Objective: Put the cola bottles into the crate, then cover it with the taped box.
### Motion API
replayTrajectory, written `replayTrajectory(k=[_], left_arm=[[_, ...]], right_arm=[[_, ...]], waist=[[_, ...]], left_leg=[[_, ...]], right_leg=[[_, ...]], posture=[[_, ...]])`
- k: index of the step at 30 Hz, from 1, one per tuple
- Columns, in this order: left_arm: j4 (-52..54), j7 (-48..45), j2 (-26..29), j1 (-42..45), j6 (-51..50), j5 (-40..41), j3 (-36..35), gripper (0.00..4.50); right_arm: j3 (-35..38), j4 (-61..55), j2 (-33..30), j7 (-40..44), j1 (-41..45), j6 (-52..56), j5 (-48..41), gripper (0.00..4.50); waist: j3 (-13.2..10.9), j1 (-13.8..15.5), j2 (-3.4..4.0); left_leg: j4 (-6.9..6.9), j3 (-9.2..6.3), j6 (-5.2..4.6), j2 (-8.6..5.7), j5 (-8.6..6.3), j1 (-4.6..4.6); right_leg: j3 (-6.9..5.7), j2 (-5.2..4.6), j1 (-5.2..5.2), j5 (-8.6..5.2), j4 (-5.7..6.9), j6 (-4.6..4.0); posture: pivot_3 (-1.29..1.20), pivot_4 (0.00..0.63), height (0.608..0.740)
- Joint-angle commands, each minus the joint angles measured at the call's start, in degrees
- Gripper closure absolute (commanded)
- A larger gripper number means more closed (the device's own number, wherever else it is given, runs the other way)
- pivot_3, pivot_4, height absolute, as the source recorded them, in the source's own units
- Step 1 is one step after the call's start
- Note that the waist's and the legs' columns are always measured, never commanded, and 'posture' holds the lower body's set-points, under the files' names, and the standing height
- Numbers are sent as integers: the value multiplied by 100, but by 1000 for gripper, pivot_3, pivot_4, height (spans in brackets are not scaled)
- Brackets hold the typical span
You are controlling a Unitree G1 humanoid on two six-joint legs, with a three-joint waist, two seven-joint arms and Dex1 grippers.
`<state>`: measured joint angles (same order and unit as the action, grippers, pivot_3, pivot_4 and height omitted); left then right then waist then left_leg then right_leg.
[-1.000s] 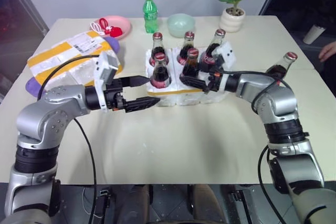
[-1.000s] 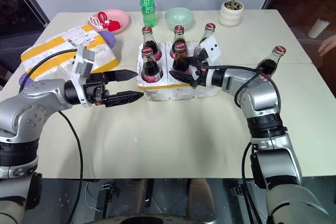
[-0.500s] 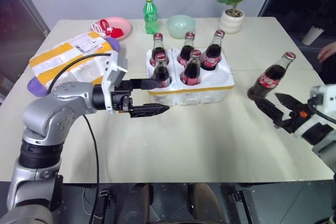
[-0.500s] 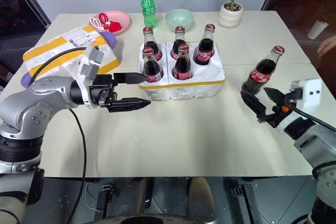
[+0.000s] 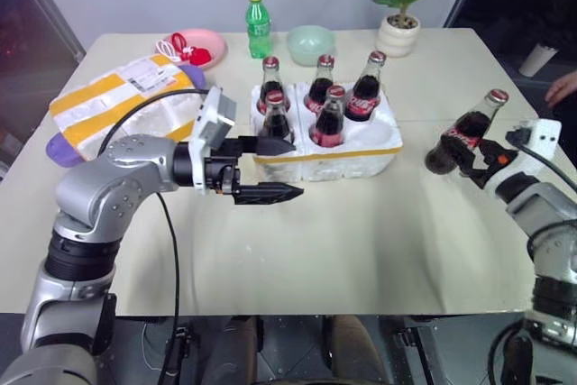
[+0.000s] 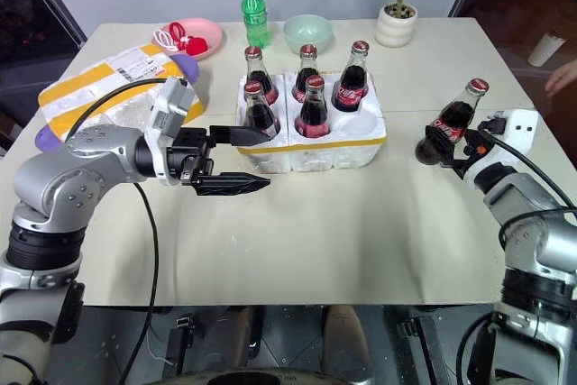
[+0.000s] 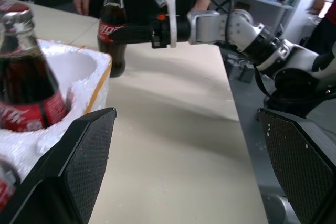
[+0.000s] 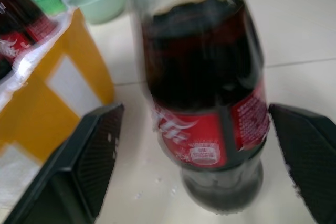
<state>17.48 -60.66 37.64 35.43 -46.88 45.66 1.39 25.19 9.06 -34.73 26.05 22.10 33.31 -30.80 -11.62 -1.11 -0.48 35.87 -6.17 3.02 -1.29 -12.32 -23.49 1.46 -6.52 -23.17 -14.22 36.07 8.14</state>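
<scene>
The crate [image 5: 361,158], a low white foam tray with a yellow strip, stands mid-table. Several cola bottles [image 5: 328,120] stand in its pockets, and the front right pocket [image 5: 377,132] is empty. One more cola bottle [image 5: 471,125] stands alone on the table to the right. My right gripper [image 5: 460,161] is open, its fingers [image 8: 79,166] flanking this bottle's lower body with gaps on both sides. My left gripper [image 5: 296,169] hangs open and empty by the crate's front left corner, pointing right. The taped box [image 5: 108,101] lies at the far left.
Along the back stand a green bottle [image 5: 258,22], a pink plate [image 5: 209,42] with red items, a mint bowl [image 5: 311,42] and a potted plant [image 5: 399,15]. A purple object [image 5: 61,147] sticks out under the taped box. A person's hand [image 5: 564,87] shows at the right edge.
My right gripper left the crate, swung right and came in around the lone bottle. My left gripper drifted slightly right and stayed open.
</scene>
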Motion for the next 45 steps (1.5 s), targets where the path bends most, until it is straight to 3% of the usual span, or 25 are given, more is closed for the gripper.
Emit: replayTrajectory(k=[1,3,6,10,16,18,26,34,36,38,42,45], left_arm=[[298,93,96,-74,17,56,-151,0],[354,162,123,-101,-1,78,-199,0],[369,244,146,-119,-55,153,-289,0],[388,301,194,-182,-55,189,-329,0],[378,358,198,-217,-36,214,-335,0],[368,362,187,-221,-17,203,-324,0],[381,403,162,-261,36,193,-349,0],[347,429,207,-281,82,153,-411,0],[338,434,208,-311,121,112,-388,0],[342,436,239,-385,189,4,-341,0],[360,484,407,-606,429,-353,-342,0],[249,743,657,-787,777,-835,-624,0]], right_arm=[[-61,1127,-98,116,701,-691,323,31],[-80,1567,-135,144,935,-1020,456,545],[-171,1447,-174,433,914,-1390,528,1678],[-125,707,-139,664,914,-1577,352,1644],[-62,-963,-17,1015,1587,-107,-1457,1644],[-254,-1182,-14,1011,1727,314,-1683,1644],[-1223,-722,61,813,1850,336,-710,1644],[-2081,-311,63,1306,1765,123,126,1644],[-2254,-67,92,1250,1828,-56,473,608],[-2311,-20,83,1255,1867,-144,641,65],[-2037,-425,-124,1456,1773,63,452,65],[-1339,-1150,-444,1710,1646,597,-314,65]], waist=[[-1,-9,1],[-1,-7,1],[-1,29,1],[-5,3,7],[-29,-158,47],[-29,-157,47],[-26,-43,29],[-27,-2,31],[-26,-4,29],[-26,-13,29],[-26,-6,29],[-27,37,31]], left_leg=[[2,1,0,0,0,0],[1,1,0,0,0,0],[0,-3,0,0,0,0],[-2,-2,0,-1,0,-2],[-10,-2,1,0,0,-2],[-18,-3,0,2,0,0],[-6,-9,1,-4,1,-9],[-19,-9,1,-2,1,-11],[-19,-9,1,-2,1,-11],[-18,-8,1,-2,1,-9],[-15,-8,5,-2,3,-4],[-16,-11,5,-2,3,-7]], right_leg=[[0,0,1,1,-1,1],[1,-1,0,1,0,1],[-2,1,1,1,1,2],[0,1,-2,2,0,3],[2,1,-13,2,7,3],[1,2,-15,1,7,3],[-4,-1,-8,1,-2,2],[-4,0,-22,1,1,2],[-4,0,-21,1,0,2],[-4,1,-19,2,1,3],[-4,1,-14,2,2,2],[-5,1,-15,1,1,2]], posture=[[0,150,739],[0,150,739],[0,150,739],[0,150,739],[0,150,739],[0,150,739],[0,150,739],[0,150,739],[0,150,739],[0,150,739],[0,150,739],[0,150,739]])
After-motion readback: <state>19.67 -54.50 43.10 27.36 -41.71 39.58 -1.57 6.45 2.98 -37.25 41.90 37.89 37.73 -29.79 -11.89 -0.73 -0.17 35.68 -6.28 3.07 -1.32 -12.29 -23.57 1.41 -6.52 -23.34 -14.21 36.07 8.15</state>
